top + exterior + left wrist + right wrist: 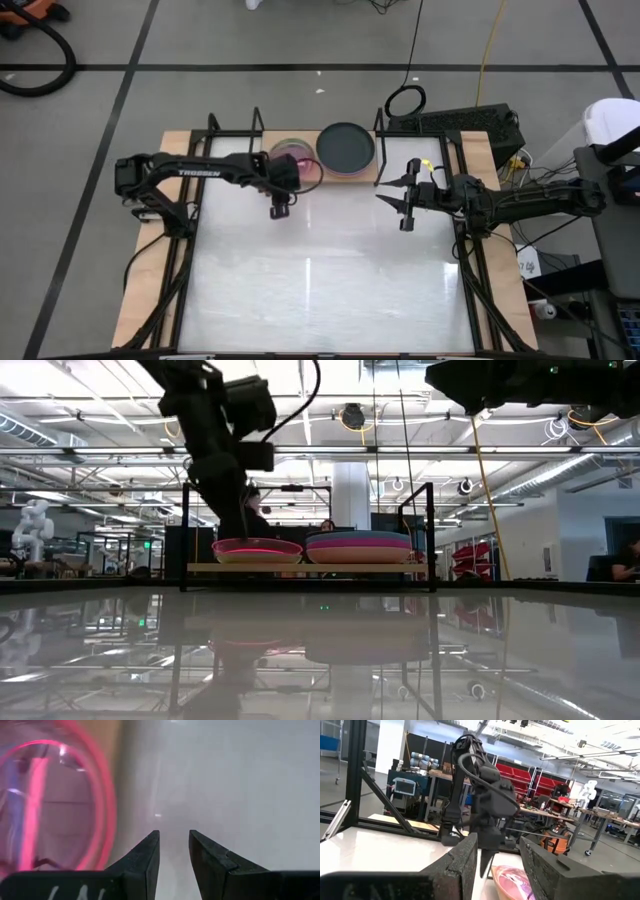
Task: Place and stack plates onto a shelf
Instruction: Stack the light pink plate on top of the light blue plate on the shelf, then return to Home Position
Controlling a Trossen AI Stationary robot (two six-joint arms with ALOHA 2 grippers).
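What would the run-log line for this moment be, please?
plates: stacked on shelf | left gripper: open, empty | right gripper: open, empty

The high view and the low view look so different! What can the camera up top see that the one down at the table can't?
Only the high view shows the black plate lying on top of the right-hand stack and the right gripper with open fingers.

Only the low view shows the stacks from the side: a blue plate above a hot pink plate, plus the room behind.

Both show the left stack's pink plate, the shelf and the left arm.
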